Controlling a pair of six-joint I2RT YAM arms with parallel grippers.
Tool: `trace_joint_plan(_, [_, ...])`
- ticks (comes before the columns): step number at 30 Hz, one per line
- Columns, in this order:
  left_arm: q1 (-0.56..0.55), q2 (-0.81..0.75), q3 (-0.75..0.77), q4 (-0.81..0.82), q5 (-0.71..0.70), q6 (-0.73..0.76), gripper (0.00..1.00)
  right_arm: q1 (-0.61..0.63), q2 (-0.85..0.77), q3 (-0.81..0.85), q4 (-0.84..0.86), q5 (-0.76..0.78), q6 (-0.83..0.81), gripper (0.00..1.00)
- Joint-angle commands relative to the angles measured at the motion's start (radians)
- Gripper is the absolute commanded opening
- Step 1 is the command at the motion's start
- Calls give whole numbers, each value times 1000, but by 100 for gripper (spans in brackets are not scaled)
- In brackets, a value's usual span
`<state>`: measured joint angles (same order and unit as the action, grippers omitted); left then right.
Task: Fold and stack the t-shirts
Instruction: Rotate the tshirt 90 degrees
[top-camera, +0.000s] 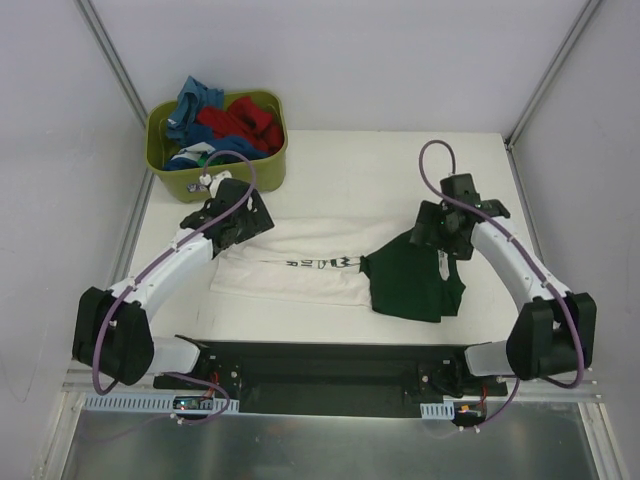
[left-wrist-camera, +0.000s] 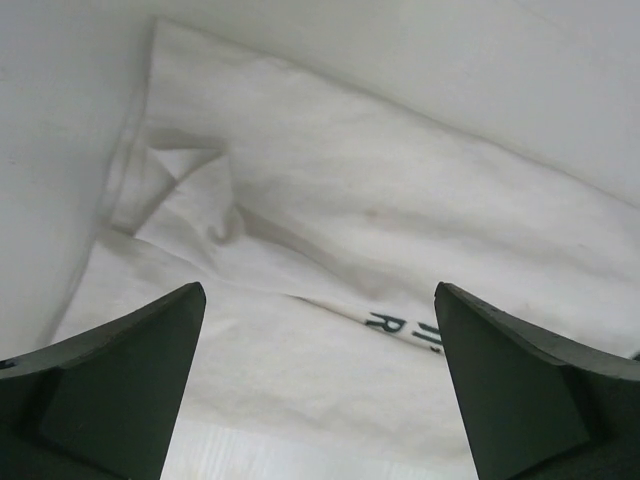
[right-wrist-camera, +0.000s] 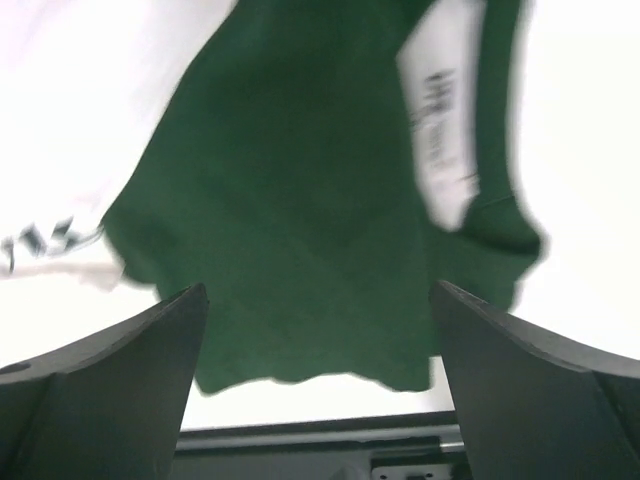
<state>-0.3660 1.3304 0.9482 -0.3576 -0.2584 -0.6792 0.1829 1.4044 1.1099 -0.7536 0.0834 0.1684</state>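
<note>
A cream t-shirt (top-camera: 290, 268) with dark green sleeves lies folded into a long band across the table's middle, black lettering along its fold. Its green sleeve and collar end (top-camera: 412, 285) is bunched at the right. My left gripper (top-camera: 243, 222) hovers open over the band's left end; the wrist view shows cream cloth (left-wrist-camera: 330, 210) and a small crease under the open gripper (left-wrist-camera: 320, 290), nothing between the fingers. My right gripper (top-camera: 437, 232) is open above the green part (right-wrist-camera: 300, 180), which is blurred in the wrist view, and nothing sits in the gripper (right-wrist-camera: 320, 290).
An olive-green tub (top-camera: 160, 150) stands at the back left, holding blue (top-camera: 195, 100) and red (top-camera: 240, 122) t-shirts in a heap. White walls close in on both sides. The black base rail (top-camera: 320, 365) runs along the near edge.
</note>
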Motion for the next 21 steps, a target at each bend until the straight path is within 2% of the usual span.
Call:
trace_joint_plan(1, [-37,55,17,8,106,20,99,162,-45,-131,71,-115,101,97])
trace_joint_plan(6, [-40,206,49,17,179,27,99,230,14,-232,229,-224,200,97])
trace_joint_plan(13, [-44,221,-63,37,215,6,99,147,273,-141,232,-229,158,97])
trace_joint_plan(16, [-70,201,-123,42,257,-22,99,67,396,-32,221,-296,122,97])
trace_joint_plan(19, [-141,159,-180,55,321,-72,99,26,533,178,180,-323,82,97])
trace_joint_plan(20, [-158,139,-190,60,337,-101,99,24,624,252,81,-315,65,97])
trace_joint_plan(21, [-177,129,-215,63,359,-123,99,23,672,425,35,-310,43,97])
